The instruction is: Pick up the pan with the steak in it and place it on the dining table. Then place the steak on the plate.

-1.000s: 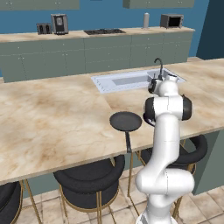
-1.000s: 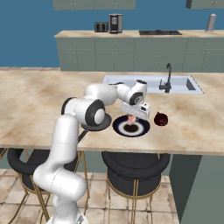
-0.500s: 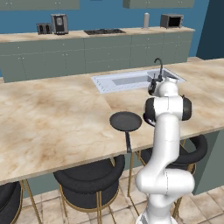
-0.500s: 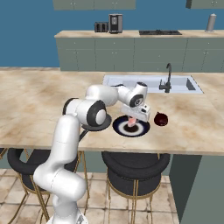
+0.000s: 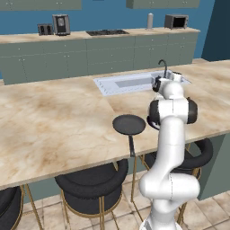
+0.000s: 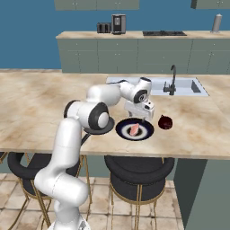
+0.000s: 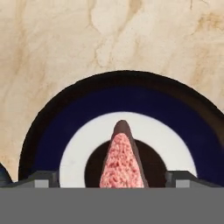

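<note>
The pinkish steak (image 7: 120, 159) rests on the dark centre of the round dark plate (image 7: 57, 131), which lies on the beige dining table (image 6: 36, 112). My gripper (image 7: 111, 179) hangs just above it and is open, with its fingertips (image 7: 43, 177) wide apart on either side of the meat and touching nothing. From the right base view the gripper (image 6: 137, 120) stands over the plate (image 6: 146, 134) with the steak (image 6: 134, 130) on it. The black pan (image 5: 129, 124) sits on the table near its front edge, its handle pointing off the edge, left of the plate.
A small dark-red rounded object (image 6: 165, 122) sits just right of the plate. The inset sink (image 6: 179, 85) with its dark tap (image 6: 172, 81) lies behind. Black stools (image 5: 92, 182) stand under the table's front edge. The wall counter (image 5: 99, 36) runs along the back.
My gripper has opened wide and let go of the steak, which now rests on the plate. The arm has barely moved.
</note>
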Robot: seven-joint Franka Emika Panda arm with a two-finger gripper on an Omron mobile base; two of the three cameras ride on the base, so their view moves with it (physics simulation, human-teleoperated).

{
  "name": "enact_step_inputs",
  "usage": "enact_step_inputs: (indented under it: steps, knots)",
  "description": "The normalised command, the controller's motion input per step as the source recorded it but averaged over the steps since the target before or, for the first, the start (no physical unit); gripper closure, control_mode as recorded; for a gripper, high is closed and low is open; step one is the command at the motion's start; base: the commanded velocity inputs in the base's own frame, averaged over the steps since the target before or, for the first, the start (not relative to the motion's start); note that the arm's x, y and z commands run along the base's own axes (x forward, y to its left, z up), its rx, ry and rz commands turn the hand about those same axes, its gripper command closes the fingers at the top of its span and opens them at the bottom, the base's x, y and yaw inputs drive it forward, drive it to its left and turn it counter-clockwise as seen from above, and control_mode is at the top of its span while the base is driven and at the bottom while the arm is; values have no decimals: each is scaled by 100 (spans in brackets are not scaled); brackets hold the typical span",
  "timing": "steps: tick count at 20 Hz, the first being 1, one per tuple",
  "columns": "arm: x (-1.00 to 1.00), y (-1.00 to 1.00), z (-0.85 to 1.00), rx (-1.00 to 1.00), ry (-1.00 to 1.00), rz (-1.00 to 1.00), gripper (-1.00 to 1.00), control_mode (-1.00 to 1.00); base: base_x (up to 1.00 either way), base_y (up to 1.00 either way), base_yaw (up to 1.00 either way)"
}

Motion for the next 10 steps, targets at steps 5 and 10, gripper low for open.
enact_step_inputs:
  steps: [5,10]
  knots:
    - [-42,0,73,0,1,1,-100,-100,0,0,0]
    - [-79,25,21,-11,-6,12,-100,-100,0,0,0]
